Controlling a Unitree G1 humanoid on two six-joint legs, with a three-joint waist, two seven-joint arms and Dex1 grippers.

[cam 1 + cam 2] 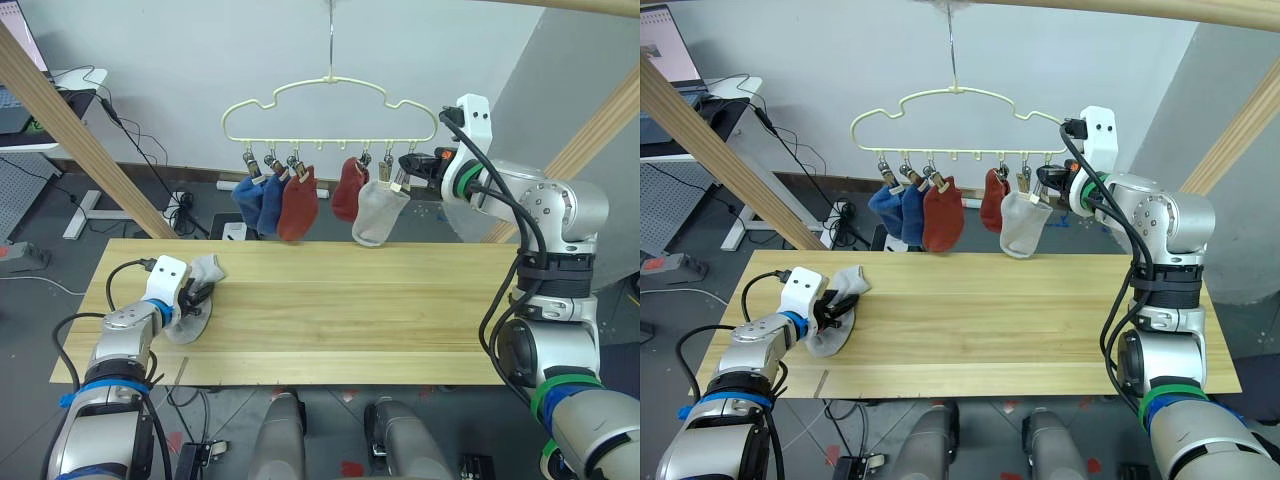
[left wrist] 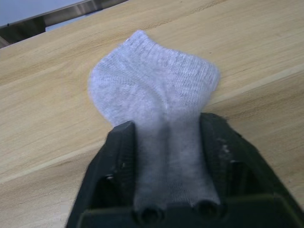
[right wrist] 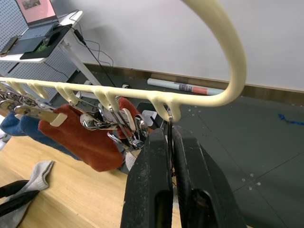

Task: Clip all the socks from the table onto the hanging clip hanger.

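While our left gripper (image 1: 197, 296) pinches the last grey sock (image 1: 196, 300) on the table (image 1: 350, 310), below and left of the clip hanger (image 1: 330, 110), we judge the knit light and limp, best held near its cuff. Five socks (image 1: 300, 200) hang there; our right gripper (image 3: 168, 142) squeezes the hanger's rightmost clip (image 1: 405, 165).

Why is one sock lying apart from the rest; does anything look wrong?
Nothing looks damaged. Five socks hang from the clip hanger; the last light grey sock lies crumpled at the table's left end, pinched by the left gripper. The right gripper squeezes the hanger's end clip.
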